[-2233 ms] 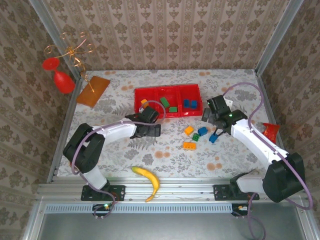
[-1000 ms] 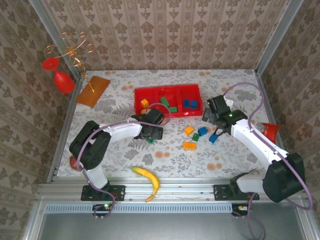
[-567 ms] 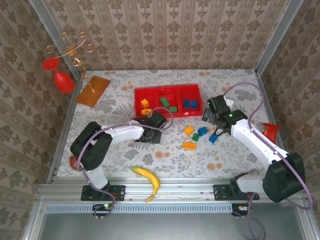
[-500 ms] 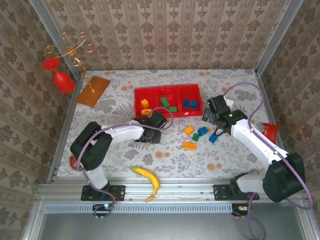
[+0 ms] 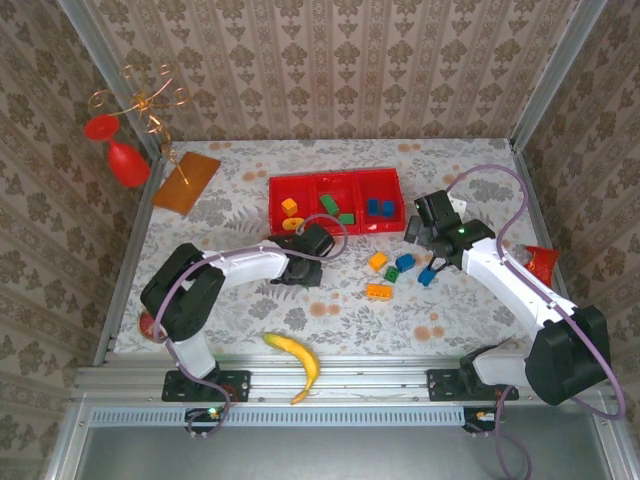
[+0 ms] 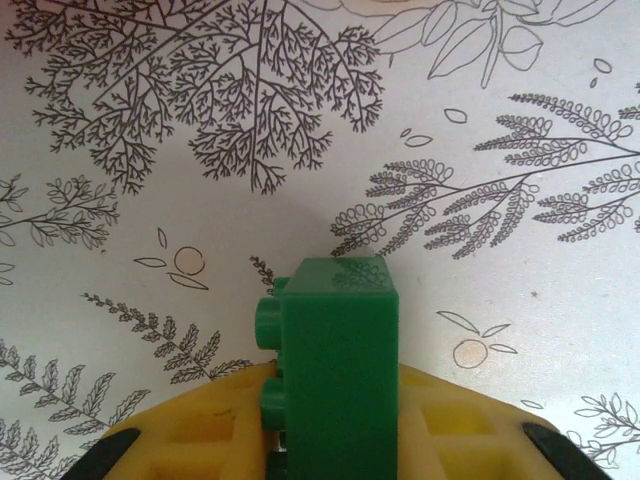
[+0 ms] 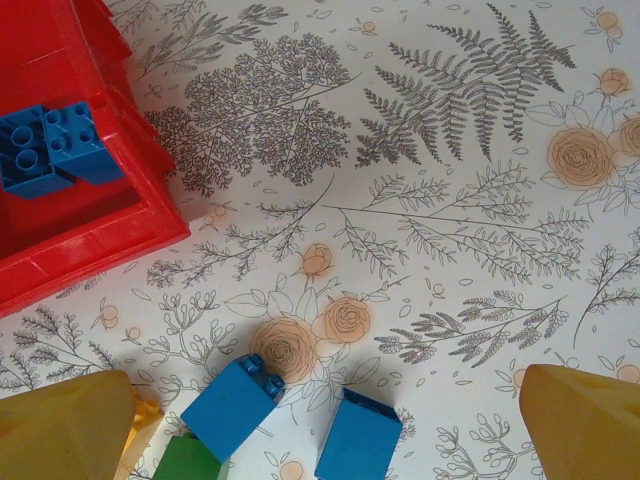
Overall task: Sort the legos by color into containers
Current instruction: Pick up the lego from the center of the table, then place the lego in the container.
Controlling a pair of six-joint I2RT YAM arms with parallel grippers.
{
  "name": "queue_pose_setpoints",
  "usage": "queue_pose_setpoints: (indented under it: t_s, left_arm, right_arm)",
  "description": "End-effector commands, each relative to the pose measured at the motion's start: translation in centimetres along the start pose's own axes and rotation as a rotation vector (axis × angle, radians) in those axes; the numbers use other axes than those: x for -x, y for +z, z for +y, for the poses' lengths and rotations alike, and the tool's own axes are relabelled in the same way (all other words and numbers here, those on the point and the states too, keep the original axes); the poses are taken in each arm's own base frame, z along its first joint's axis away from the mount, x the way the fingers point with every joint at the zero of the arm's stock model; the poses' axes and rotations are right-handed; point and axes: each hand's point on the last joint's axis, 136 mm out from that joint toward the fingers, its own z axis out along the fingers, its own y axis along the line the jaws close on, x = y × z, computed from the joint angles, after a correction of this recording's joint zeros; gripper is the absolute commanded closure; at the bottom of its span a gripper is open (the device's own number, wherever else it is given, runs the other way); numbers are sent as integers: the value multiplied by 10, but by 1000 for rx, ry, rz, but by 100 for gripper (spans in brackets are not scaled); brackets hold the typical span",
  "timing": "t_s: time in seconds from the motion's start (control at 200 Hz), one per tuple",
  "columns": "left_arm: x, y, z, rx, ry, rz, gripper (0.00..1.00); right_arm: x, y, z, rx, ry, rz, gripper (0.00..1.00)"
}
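My left gripper (image 5: pixel 298 272) is low on the table in front of the red tray (image 5: pixel 335 178), shut on a green lego (image 6: pixel 338 370) that stands on the cloth between its yellow fingers (image 6: pixel 190 440). The tray holds orange legos (image 5: pixel 290 207) on the left, green (image 5: pixel 329 203) in the middle and blue (image 5: pixel 378 208) on the right. Loose legos lie right of centre: two orange (image 5: pixel 377 261), a green (image 5: pixel 392 274) and two blue (image 5: pixel 405 263). My right gripper (image 5: pixel 430 262) hovers open above the two blue legos (image 7: pixel 236 405) beside the tray's corner (image 7: pixel 90 235).
A yellow banana (image 5: pixel 295 355) lies near the front edge. An orange-brown board (image 5: pixel 187 180) sits at the back left beside a red and gold ornament (image 5: pixel 120 155). A red object (image 5: pixel 540 262) lies at the right edge.
My left gripper slid away from the tray's front and closed on the green lego. The right arm has not moved.
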Motion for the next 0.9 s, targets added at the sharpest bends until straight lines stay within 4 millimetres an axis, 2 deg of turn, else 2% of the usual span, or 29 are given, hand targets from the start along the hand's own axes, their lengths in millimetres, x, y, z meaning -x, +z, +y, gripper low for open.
queue_pose_setpoints:
  t_s: [0.0,0.255,0.495,0.655,0.895]
  left_arm:
    - [23,-24,-7,-17,22,-76,83]
    - [58,-51,-13,-21,53,-188,83]
    - [110,-71,-23,-18,107,-308,82]
    - [148,-74,-32,-10,150,-362,82]
    - [190,-59,-36,11,176,-389,80]
  right_arm:
    - [3,-3,-3,7,46,-22,0]
    - [-1,-5,-12,-14,63,-32,0]
    - [-16,-9,-28,-34,92,-30,0]
    - [-30,-11,-39,-51,115,-11,0]
    - [-55,-10,-46,-41,138,55,0]
